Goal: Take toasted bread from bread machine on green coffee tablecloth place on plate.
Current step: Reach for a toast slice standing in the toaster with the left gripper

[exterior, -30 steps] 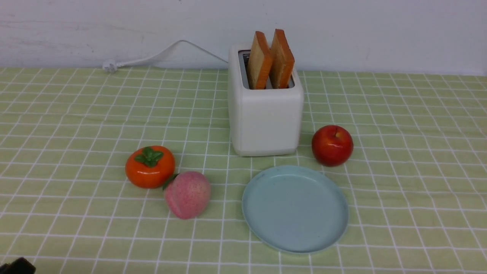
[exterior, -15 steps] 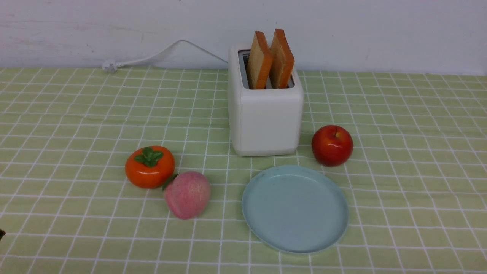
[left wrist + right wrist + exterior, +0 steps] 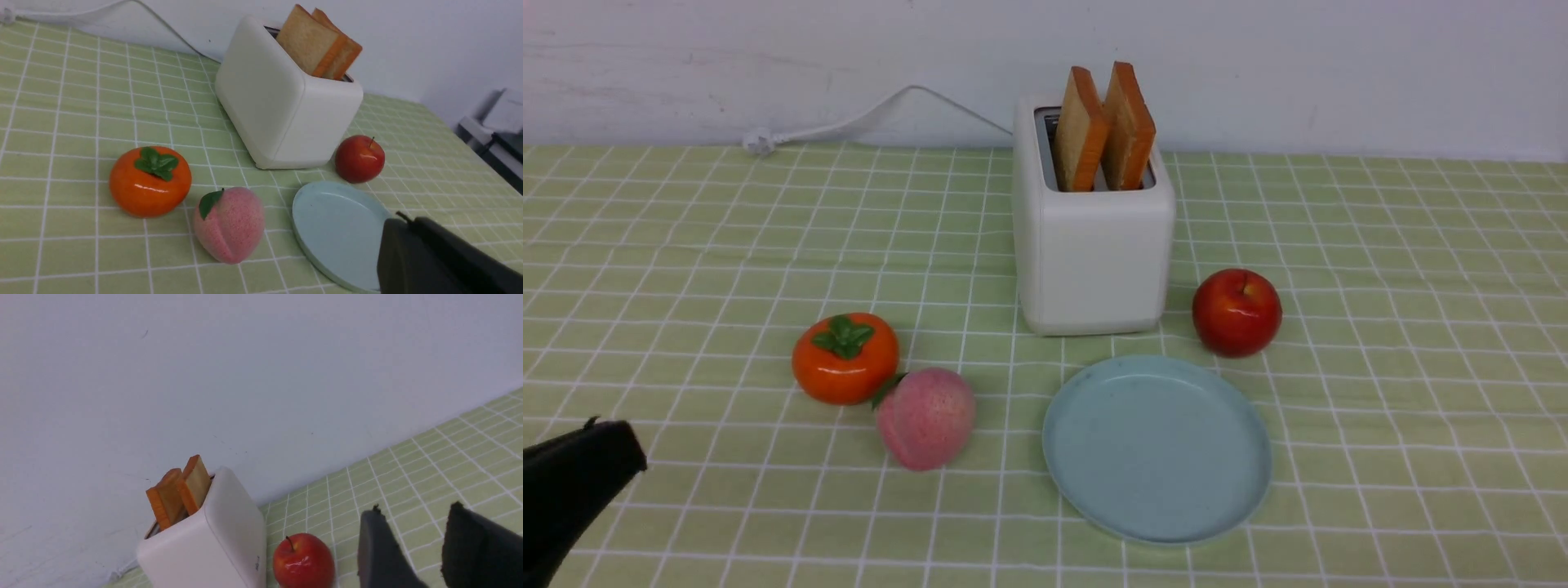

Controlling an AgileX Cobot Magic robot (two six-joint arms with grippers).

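Evidently nothing is done: both toasts [image 3: 1104, 126] sit in the toaster [image 3: 1090, 261], plate [image 3: 1156, 449] bare. The left claw [image 3: 404, 228] is closed (right claw [image 3: 414, 510] open), both empty.

We read the bread machine [image 3: 1092, 261] as smooth satin plastic; toasted bread [image 3: 1081, 131] rough, porous. The plate [image 3: 1156, 449] is matt, finely speckled. The apple [image 3: 1236, 312] and persimmon [image 3: 845, 359] are glossy, the peach [image 3: 925, 418] fuzzy matt. The green coffee tablecloth [image 3: 686, 261]: soft cloth, lightly creased.

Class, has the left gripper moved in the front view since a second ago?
Yes: the left gripper has pushed farther in, toward the persimmon.
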